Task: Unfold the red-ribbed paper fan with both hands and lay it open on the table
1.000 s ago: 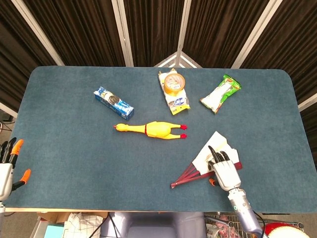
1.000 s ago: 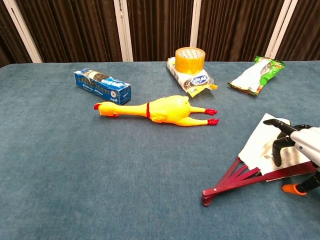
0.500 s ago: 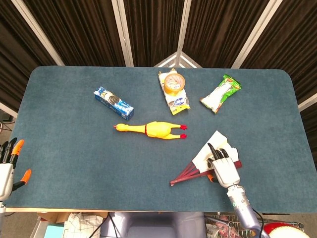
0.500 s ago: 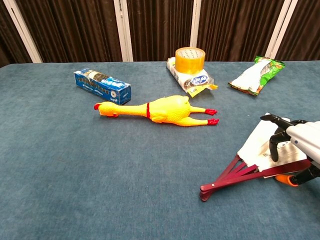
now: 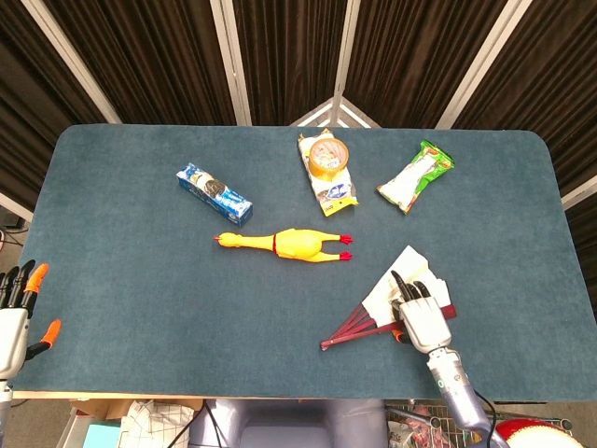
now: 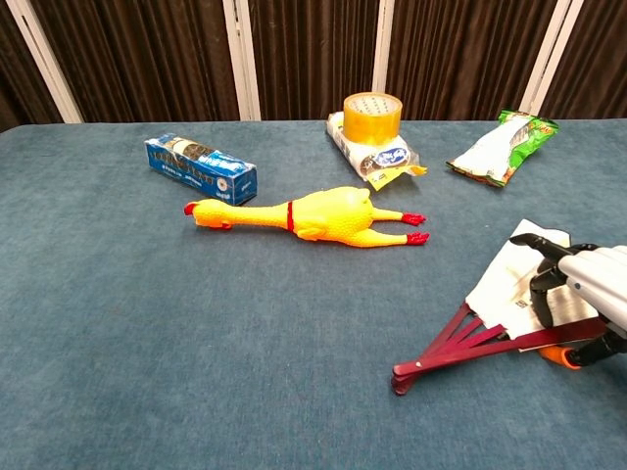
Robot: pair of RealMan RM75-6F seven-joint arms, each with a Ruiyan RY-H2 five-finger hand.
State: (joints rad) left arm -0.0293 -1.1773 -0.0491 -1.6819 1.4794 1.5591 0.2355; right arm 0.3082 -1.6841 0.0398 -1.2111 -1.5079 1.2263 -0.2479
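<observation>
The paper fan [image 5: 392, 289] [image 6: 509, 284] lies partly spread at the table's front right, white paper leaf toward the back, dark red ribs [image 5: 350, 329] [image 6: 441, 351] meeting at a pivot toward the front left. My right hand [image 5: 420, 313] [image 6: 578, 294] rests palm-down on the fan's right part, fingers curled over the paper. My left hand [image 5: 17, 303] hangs off the table's front left edge, fingers apart and holding nothing; the chest view does not show it.
A yellow rubber chicken [image 5: 289, 244] [image 6: 313, 215] lies mid-table. Behind it sit a blue box [image 5: 215, 193] [image 6: 201, 168], a tape roll on a packet [image 5: 328, 161] [image 6: 372, 122] and a green snack bag [image 5: 416, 175] [image 6: 500, 147]. The blue table's [image 5: 140, 308] front edge runs close to the fan.
My right hand slid slightly left and forward on the fan, and the ribs' pivot end shifted a little with it. The left hand barely moved.
</observation>
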